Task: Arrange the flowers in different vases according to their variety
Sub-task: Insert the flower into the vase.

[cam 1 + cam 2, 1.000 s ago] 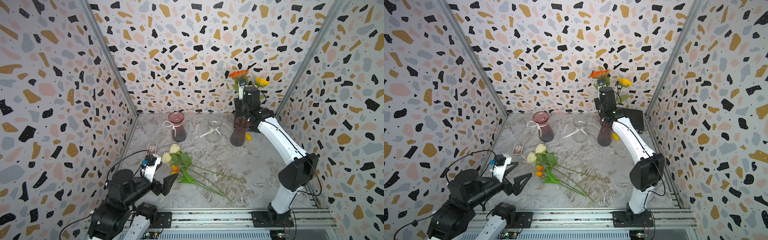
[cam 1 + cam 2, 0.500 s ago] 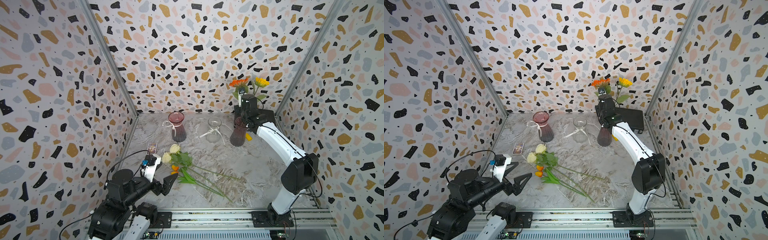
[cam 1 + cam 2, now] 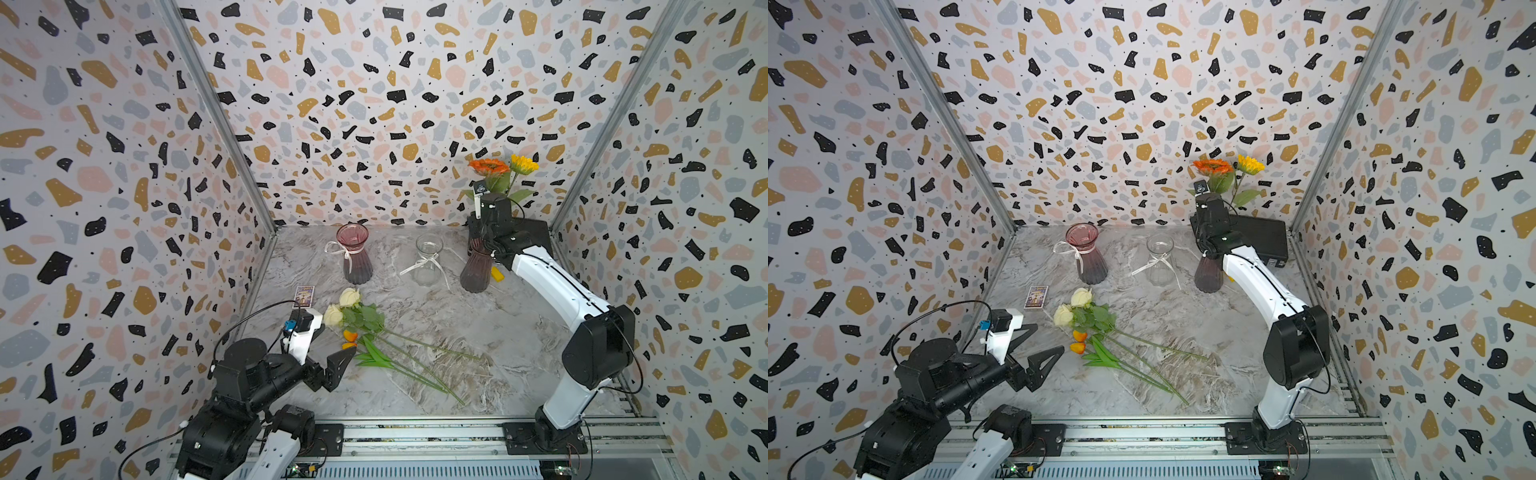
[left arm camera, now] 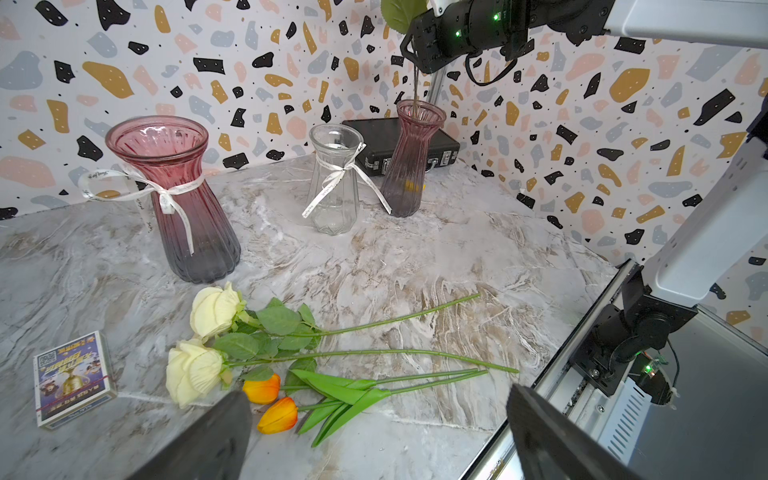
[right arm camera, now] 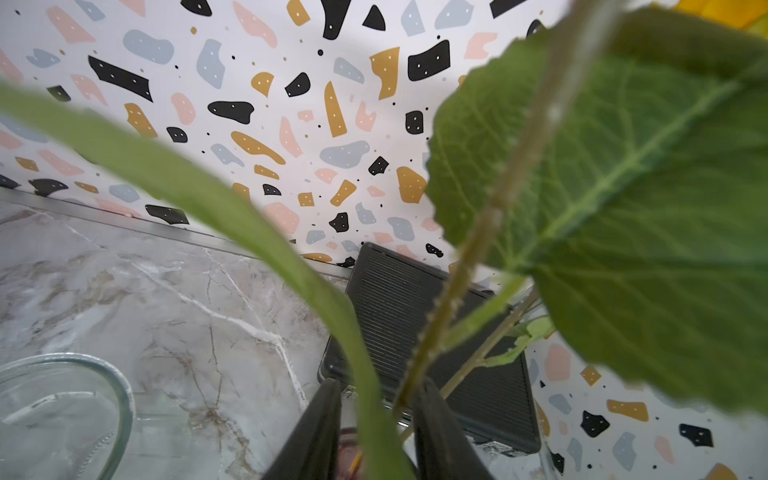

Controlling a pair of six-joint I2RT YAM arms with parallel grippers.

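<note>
Two daisy-like blooms stand in the purple-brown vase [image 3: 476,270], and the right gripper [image 5: 378,384] is around their stems.

The orange bloom [image 3: 489,166] and the yellow bloom [image 3: 523,164] rise above this vase at the back right of the counter [image 3: 498,332], just in front of a black case [image 3: 1262,237]. In the right wrist view the jaws are parted, with the green stems and a leaf passing between them and not clamped. The clear vase [image 3: 428,262] and the pink-red vase [image 3: 355,257] stand in the same row, both without flowers. Two cream-white roses [image 4: 216,309] and two orange tulips [image 4: 262,388] lie flat on the counter, heads near a small card box [image 3: 1037,296]. The left gripper [image 4: 376,392] hangs well above the counter, with its jaws wide apart and holding nothing.
</note>
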